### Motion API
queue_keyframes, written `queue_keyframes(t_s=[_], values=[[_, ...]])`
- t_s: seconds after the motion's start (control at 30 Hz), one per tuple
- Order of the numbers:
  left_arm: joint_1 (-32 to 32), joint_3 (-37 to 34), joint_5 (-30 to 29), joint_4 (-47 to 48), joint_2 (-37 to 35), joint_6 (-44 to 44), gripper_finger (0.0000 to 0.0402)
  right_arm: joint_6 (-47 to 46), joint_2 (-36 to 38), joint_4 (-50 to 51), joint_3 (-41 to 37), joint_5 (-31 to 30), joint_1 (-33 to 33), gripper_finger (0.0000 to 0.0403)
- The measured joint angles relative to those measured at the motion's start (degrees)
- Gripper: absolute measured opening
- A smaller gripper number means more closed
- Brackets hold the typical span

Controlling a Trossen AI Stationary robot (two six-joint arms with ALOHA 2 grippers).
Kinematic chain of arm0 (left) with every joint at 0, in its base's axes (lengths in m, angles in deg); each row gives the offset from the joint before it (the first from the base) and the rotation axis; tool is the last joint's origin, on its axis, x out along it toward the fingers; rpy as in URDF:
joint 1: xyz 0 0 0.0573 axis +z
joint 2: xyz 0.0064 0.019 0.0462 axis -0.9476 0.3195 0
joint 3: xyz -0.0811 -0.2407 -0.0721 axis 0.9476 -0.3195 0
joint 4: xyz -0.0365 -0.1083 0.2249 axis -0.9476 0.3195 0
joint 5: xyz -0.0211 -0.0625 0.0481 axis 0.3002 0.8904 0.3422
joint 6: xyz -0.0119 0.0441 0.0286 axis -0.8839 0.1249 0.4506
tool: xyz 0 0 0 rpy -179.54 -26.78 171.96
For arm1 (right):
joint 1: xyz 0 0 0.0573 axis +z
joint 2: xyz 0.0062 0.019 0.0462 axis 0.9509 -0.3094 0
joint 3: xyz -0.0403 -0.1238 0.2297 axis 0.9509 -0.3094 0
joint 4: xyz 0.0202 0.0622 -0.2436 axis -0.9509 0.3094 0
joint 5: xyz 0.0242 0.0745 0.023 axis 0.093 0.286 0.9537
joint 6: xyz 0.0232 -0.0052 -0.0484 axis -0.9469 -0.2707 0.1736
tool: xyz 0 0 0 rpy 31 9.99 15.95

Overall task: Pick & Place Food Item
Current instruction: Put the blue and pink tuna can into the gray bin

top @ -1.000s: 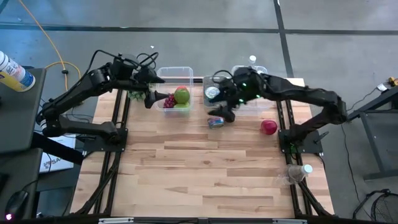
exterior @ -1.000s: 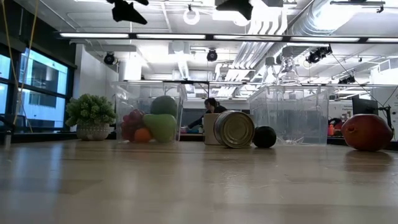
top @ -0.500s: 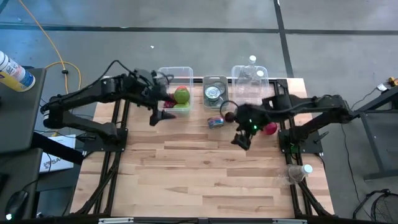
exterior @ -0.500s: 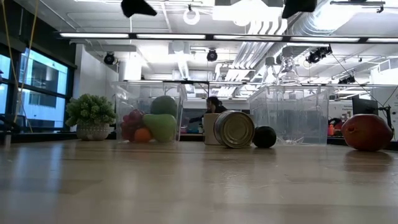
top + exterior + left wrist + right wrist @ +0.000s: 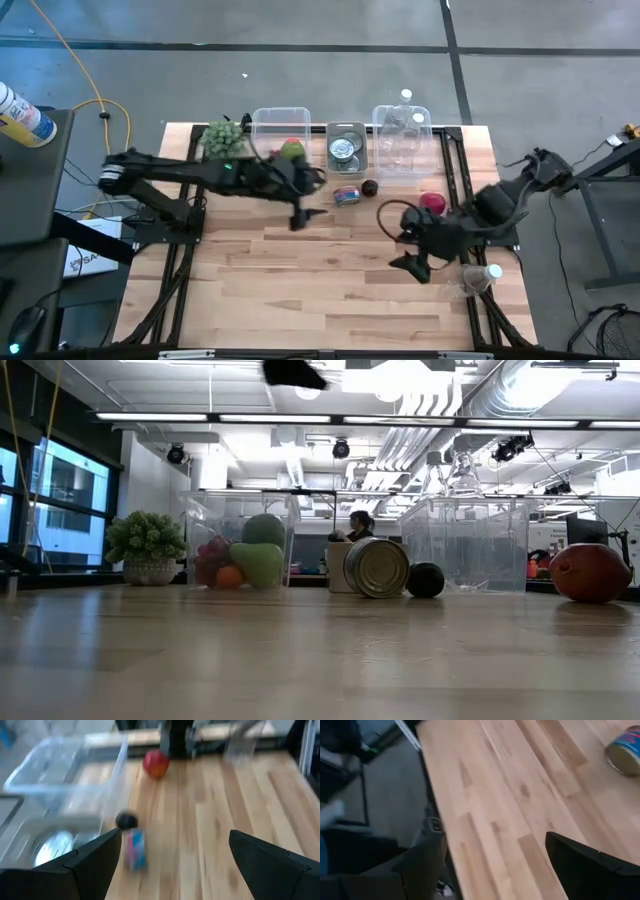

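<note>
Left gripper (image 5: pixel 305 215) spread, empty, above bare wood near tin can (image 5: pixel 347 195). Right gripper (image 5: pixel 410 262) spread, empty (arm pulled in). Red fruit (image 5: pixel 432 204), likely an apple, on table (image 5: pixel 300 290).

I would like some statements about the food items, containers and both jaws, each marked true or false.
1. The tin can lies on its side on the table. True.
2. The red fruit sits inside a clear container. False: it rests on the bare table.
3. The left gripper holds the can. False: its jaws are open and empty.
4. The left clear container holds a green fruit. True.
5. The right gripper is open. True.
</note>
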Motion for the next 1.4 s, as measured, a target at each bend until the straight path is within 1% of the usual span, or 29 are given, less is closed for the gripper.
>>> queue_keyframes(t_s=[0.13, 0.2, 0.27, 0.33, 0.43, 0.53, 0.57, 0.63, 0.73, 0.9, 1.2, 1.3, 1.4], values=[[-2.30, 0.00, -0.35, -13.02, 7.25, 3.49, 0.0356, -3.32, 1.00, -1.67, 0.00, -7.33, 7.85, 0.0329], [-3.22, 0.00, -2.31, -16.94, 10.47, 3.61, 0.0356, -3.37, 1.26, -2.64, 0.00, -12.05, 11.84, 0.0329], [-3.92, 0.00, -4.91, -18.11, 13.52, -0.28, 0.0356, -2.88, 1.77, -3.76, 0.00, -17.55, 15.80, 0.0329], [-4.21, -0.02, -6.08, -17.52, 16.09, -4.73, 0.0356, -0.67, 2.15, -5.12, 0.00, -21.77, 18.99, 0.0329], [-4.20, -0.09, -5.84, -17.95, 19.36, -11.10, 0.0356, 2.41, 2.07, -6.47, 0.00, -25.04, 22.09, 0.0329], [-4.18, -0.09, -5.09, -21.26, 21.64, -13.60, 0.0356, 2.57, 1.95, -6.53, 0.00, -26.46, 24.37, 0.0329], [-4.18, -0.09, -5.60, -22.33, 22.15, -13.55, 0.0356, 2.54, 1.95, -6.59, 0.00, -26.69, 24.95, 0.0329], [-4.18, -0.05, -8.57, -24.08, 23.13, -12.12, 0.0356, 2.57, 1.81, -6.73, 0.00, -26.72, 25.92, 0.0329], [-3.65, -0.04, -12.21, -23.75, 23.85, -9.65, 0.0355, 2.46, 1.37, -6.92, 0.00, -26.68, 26.89, 0.0329], [-1.63, 0.02, -13.63, -22.57, 25.88, -6.46, 0.0355, 0.72, 0.65, -7.05, 0.00, -26.70, 27.29, 0.0329], [3.31, 0.02, -13.14, -24.15, 28.84, -5.90, 0.0355, -0.81, -0.55, -8.11, 0.00, -26.58, 27.31, 0.0329], [4.59, 0.04, -10.14, -24.37, 29.38, -2.95, 0.0355, -0.85, -0.54, -8.18, 0.00, -28.54, 27.29, 0.0329], [5.76, -0.04, -6.88, -23.65, 30.20, -2.91, 0.0355, -0.77, -0.28, -8.10, 0.00, -31.50, 27.12, 0.0329]])
